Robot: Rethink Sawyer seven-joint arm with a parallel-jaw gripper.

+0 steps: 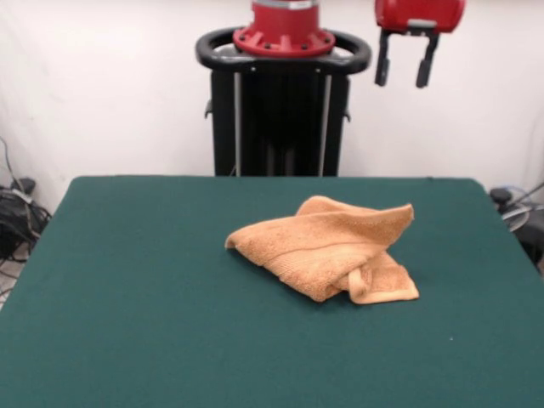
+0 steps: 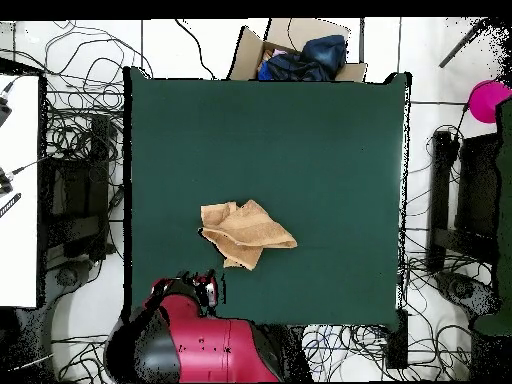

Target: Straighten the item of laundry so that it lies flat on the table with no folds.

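One soft, light towel (image 1: 327, 251) lies crumpled mid-table (image 1: 153, 289), nearer the robot's edge (limp, likely draggy on felt); best pinched at its pointed corner. Gripper (image 1: 407, 61) hangs open, empty, well above.

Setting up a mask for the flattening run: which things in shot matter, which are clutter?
Job:
- towel, crumpled and folded over
- green table
- gripper, open, raised clear of the towel

Clutter:
- cardboard box holding dark cloth, beyond the table
- floor cables
- pink round object
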